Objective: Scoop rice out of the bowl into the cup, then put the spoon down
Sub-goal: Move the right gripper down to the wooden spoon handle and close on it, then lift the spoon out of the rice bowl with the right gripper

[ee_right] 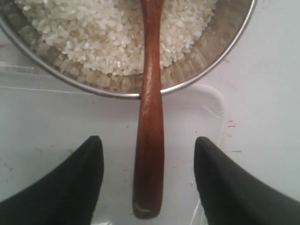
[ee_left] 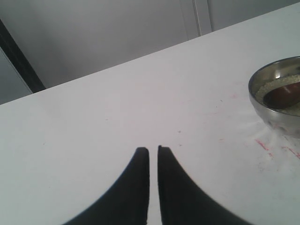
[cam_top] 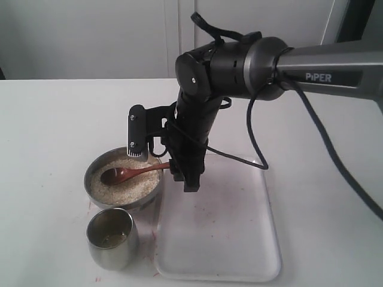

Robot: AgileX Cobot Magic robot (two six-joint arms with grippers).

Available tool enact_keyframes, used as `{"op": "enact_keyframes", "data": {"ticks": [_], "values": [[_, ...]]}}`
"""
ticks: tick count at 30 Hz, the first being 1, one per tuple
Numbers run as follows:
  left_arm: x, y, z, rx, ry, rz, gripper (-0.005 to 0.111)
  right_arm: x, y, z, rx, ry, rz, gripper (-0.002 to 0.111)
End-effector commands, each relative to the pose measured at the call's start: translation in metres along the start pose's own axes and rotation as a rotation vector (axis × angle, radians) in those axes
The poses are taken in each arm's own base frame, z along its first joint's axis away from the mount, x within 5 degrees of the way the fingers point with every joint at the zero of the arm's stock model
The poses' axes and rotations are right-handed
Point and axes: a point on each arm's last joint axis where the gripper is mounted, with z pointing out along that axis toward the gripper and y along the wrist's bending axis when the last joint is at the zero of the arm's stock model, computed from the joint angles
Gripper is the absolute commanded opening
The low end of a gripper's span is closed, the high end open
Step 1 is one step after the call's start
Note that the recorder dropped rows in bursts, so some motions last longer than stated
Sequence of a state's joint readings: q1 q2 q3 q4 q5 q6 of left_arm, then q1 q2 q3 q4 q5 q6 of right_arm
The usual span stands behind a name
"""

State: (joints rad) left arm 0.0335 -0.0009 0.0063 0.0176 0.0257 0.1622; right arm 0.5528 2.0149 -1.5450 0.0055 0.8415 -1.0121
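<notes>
The steel bowl [cam_top: 90,182] holds white rice [cam_top: 131,186] at the table's front left. The wooden spoon [cam_top: 127,174] lies on the rice, its handle reaching out over the rim toward the tray. My right gripper [cam_top: 182,176] hangs at the handle's end. In the right wrist view it [ee_right: 146,145] is open, with the spoon handle [ee_right: 150,136] between the fingers and touching neither; the bowl's rim [ee_right: 220,61] and rice [ee_right: 103,33] lie beyond. The steel cup [cam_top: 112,238] stands just in front of the bowl. My left gripper [ee_left: 153,149] is slightly open and empty over bare table, with the bowl [ee_left: 276,117] off to one side.
A clear plastic tray [cam_top: 221,239] lies right of the bowl and cup, under the right gripper. Pink marks stain the white table [ee_left: 262,145] near the bowl. A black cable [cam_top: 257,149] hangs from the right arm.
</notes>
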Motion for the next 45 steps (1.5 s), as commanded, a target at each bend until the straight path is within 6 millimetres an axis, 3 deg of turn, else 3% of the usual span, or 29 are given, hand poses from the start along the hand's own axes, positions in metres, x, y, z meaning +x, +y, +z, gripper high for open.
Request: {"op": "enact_keyframes", "data": {"ticks": [1,21,28,33,39,45], "values": [[-0.003,0.000,0.000,0.005,-0.012,-0.010,0.014,-0.003,-0.001,0.006,0.019,-0.015,-0.009,0.054],[-0.003,0.000,0.000,0.005,-0.012,-0.010,0.014,-0.007,0.004,0.016,-0.037,-0.056,0.052,0.053],[-0.003,0.000,0.000,0.005,-0.012,-0.010,0.014,-0.007,0.004,0.016,-0.041,-0.054,0.052,0.029],[-0.003,0.000,0.000,0.005,-0.012,-0.010,0.014,-0.004,0.009,0.016,-0.097,-0.018,0.047,0.000],[-0.003,0.000,0.000,0.005,-0.012,-0.010,0.014,-0.006,0.012,-0.009,-0.103,-0.021,0.037,0.000],[-0.003,0.000,0.000,0.005,-0.012,-0.010,0.014,-0.014,0.018,-0.056,-0.057,-0.054,0.183,0.000]]}}
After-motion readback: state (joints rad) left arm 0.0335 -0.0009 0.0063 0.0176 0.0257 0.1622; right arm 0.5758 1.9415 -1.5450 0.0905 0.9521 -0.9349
